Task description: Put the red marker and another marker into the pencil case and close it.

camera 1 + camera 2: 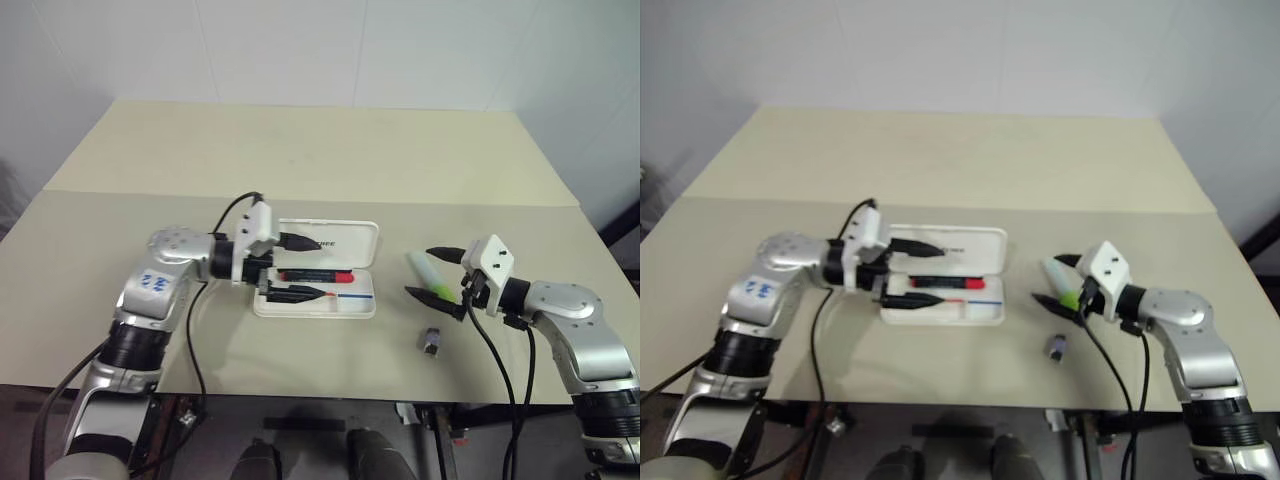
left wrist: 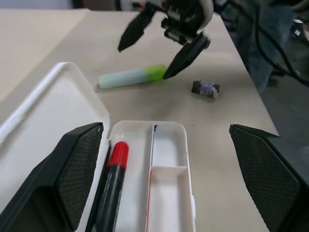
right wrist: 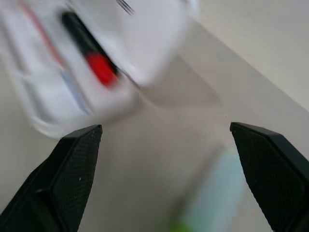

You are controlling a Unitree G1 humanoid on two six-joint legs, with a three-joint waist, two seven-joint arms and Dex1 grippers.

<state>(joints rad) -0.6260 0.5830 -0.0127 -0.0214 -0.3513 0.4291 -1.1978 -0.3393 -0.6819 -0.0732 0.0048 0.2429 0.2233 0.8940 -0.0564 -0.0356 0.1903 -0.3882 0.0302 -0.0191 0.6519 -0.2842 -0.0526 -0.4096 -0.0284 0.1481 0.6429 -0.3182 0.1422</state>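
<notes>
The pencil case (image 1: 318,270) lay open on the desk (image 1: 300,160), its lid folded flat on the far side of the tray. The red marker (image 1: 315,275) rested inside the tray along the hinge side, its red cap pointing toward the robot's right. In the left wrist view the red marker (image 2: 112,181) lay in the long compartment next to the lid, with the divided compartments beside it holding nothing.

The left gripper (image 1: 305,267) hung over the case with its jaws spread wide and nothing between them. One finger sat above the lid and the other above the tray, and the red marker lay below and between the two, not touched by either.

The green highlighter (image 1: 430,277) lay on the bare desk well to the right of the case, its bright green end nearer the robot. The right gripper (image 1: 432,272) was at the highlighter with its jaws spread wide, one finger on the far side of it and one on the near side, so the highlighter lay between them. In the left wrist view the near fingertip (image 2: 170,73) came right up to the green end; whether it touched could not be told.

A small dark grey block (image 1: 431,341) sat on the desk just nearer the robot than the right jaws, apart from the highlighter.
</notes>
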